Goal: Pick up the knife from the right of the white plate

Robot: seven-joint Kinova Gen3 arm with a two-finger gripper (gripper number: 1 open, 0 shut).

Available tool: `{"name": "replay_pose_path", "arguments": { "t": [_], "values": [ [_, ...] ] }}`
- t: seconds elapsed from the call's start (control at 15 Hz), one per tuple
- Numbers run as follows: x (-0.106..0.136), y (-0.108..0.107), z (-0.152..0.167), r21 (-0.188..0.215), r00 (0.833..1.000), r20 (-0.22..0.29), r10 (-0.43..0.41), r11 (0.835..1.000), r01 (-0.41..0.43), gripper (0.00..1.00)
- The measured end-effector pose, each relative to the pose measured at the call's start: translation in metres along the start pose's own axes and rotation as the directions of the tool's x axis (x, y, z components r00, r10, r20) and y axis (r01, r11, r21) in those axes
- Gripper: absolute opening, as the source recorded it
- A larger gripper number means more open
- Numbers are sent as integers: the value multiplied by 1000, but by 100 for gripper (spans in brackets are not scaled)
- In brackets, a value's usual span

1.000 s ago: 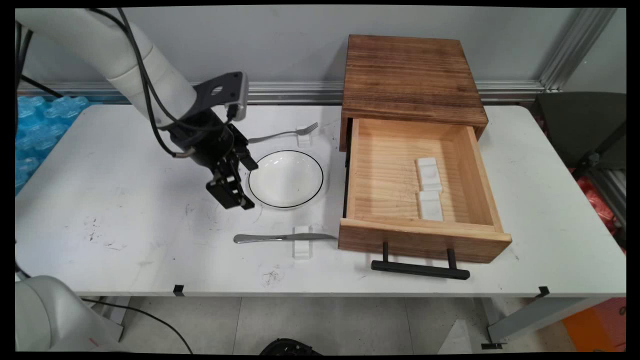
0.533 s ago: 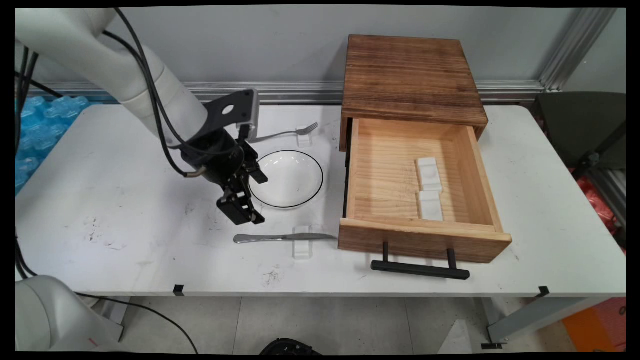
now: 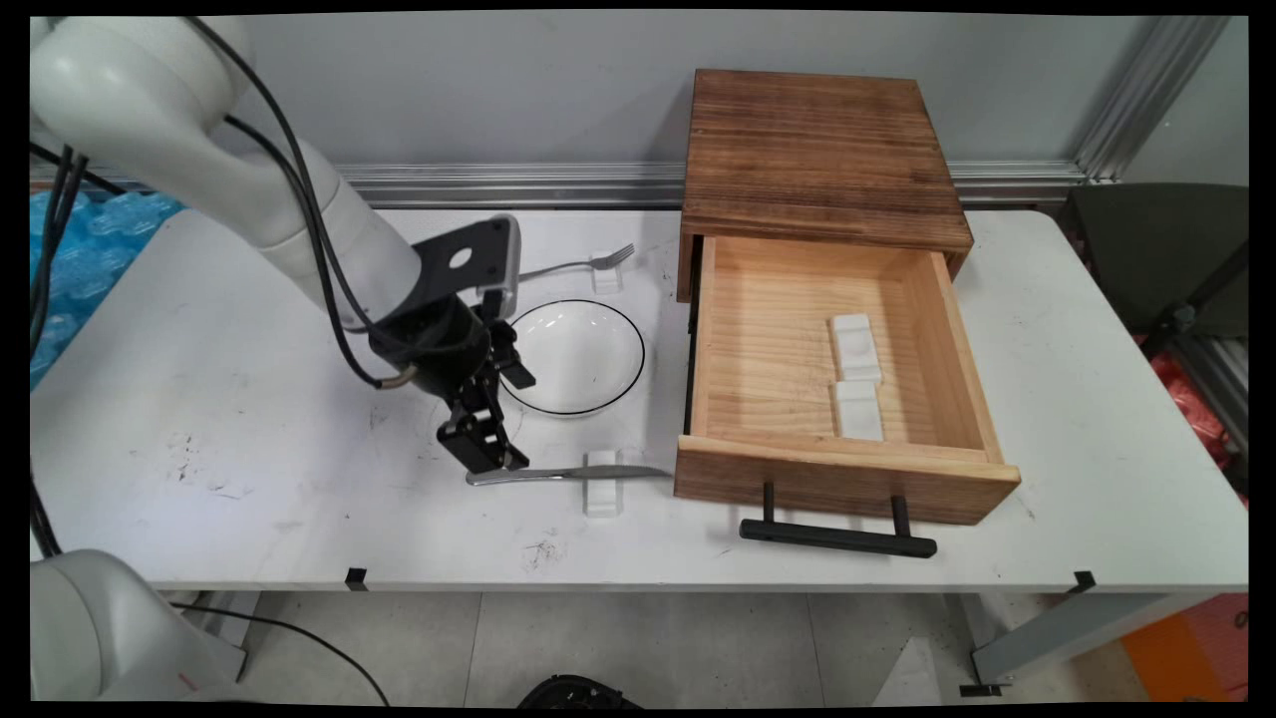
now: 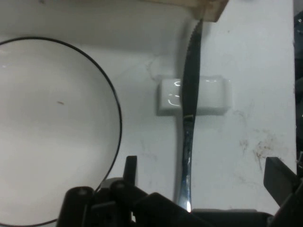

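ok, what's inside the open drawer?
Two small white rests lie end to end on the drawer floor, right of centre, nothing on them. The strip just behind the front panel is hidden, as is the part under the cabinet top.

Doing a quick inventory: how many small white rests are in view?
4. One under the knife near the table's front, one under the fork behind the plate, two inside the open drawer. The arm may hide others.
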Motion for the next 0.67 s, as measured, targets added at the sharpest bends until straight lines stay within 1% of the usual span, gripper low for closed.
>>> {"name": "replay_pose_path", "arguments": {
  "t": [0.27,0.67],
  "values": [
    [-4,5,16,-4,1000,-6,14,1000,-14,100],
    [-8,5,39,-1,999,-20,35,999,-35,100]
  ]
}}
